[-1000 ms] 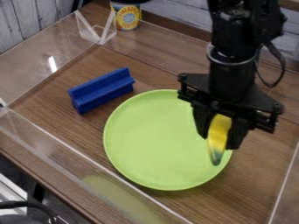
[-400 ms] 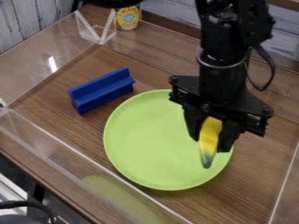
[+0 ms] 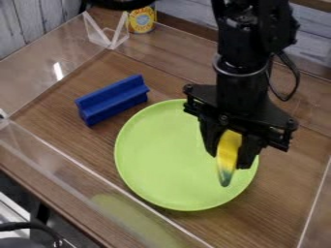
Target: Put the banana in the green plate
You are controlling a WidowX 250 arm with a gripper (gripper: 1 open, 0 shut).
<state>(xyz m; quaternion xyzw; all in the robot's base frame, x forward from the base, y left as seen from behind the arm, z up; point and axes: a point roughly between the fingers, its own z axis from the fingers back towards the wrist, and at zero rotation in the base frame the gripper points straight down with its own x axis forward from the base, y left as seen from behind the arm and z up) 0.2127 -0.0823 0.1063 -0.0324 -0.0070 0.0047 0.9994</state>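
- Gripper (image 3: 230, 155): black two-fingered robot hand on a black arm, pointing straight down over the right half of the plate; its fingers are pressing together on the banana and pinching it near its upper end.
- Banana (image 3: 229, 161): small curved yellow banana, smooth like plastic, with a dark greenish tip; it is hanging nearly upright from the fingers, tip pointing down at the plate. Whether the tip is touching the plate surface cannot be told from this view.
- Green plate (image 3: 145, 155): large round flat lime-green plate with a shallow rim, lying on the brown wooden tabletop (image 3: 52, 107); nothing else is showing on it, and its left half is sitting bare.
- Blue block (image 3: 111, 99): blue rectangular ridged block, lying on the wood just beside the plate's upper-left rim, apart from the banana.
- Yellow cup (image 3: 139, 16): small yellow-and-white printed container, standing at the far edge, well apart from the work.
- Clear walls (image 3: 33, 160): transparent panels enclosing the table.
- Progress, as a judgement: pick-up and carry appear done, since the banana is hanging over the plate. What is remaining is any last lowering, releasing the banana so it is lying inside the rim, and clearing the hand away.
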